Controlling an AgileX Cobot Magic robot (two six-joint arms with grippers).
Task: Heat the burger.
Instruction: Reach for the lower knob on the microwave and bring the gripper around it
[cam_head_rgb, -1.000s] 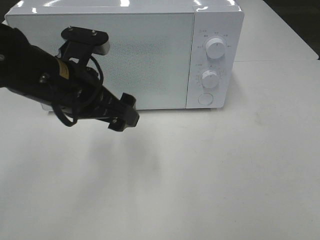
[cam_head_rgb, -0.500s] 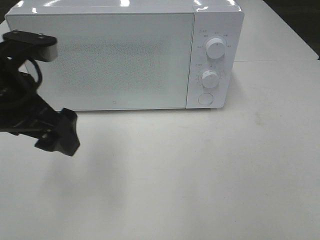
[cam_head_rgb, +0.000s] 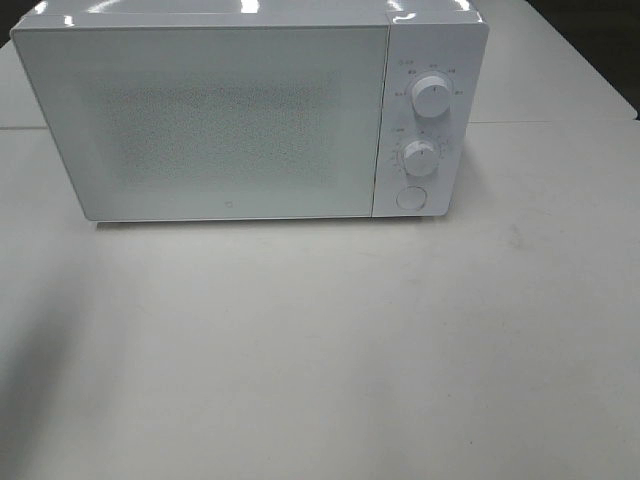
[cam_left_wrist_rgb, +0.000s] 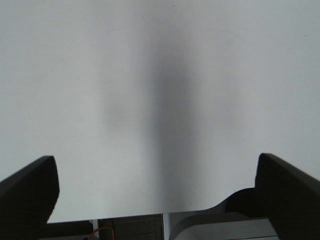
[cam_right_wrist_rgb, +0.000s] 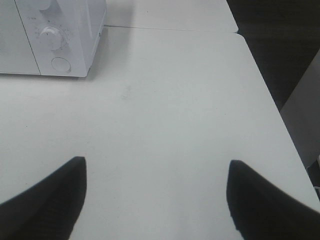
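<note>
The burger is out of view in every frame. A white microwave (cam_head_rgb: 250, 110) stands at the back of the table with its door shut; two round knobs (cam_head_rgb: 431, 96) and a button sit on its right panel. Its right end also shows in the right wrist view (cam_right_wrist_rgb: 60, 35). Neither arm shows in the exterior high view. My left gripper (cam_left_wrist_rgb: 155, 195) is open over bare white table, its dark fingers (cam_left_wrist_rgb: 27, 192) wide apart. My right gripper (cam_right_wrist_rgb: 155, 200) is open and empty above the table, right of the microwave.
The white table (cam_head_rgb: 350, 340) has a seam at the back right. Its right edge (cam_right_wrist_rgb: 265, 95) drops to a dark floor. In the left wrist view the table's edge (cam_left_wrist_rgb: 125, 212) lies close under the gripper.
My left arm, in front of the microwave door a second ago, has swung left and out of the exterior high view. The microwave has not moved.
</note>
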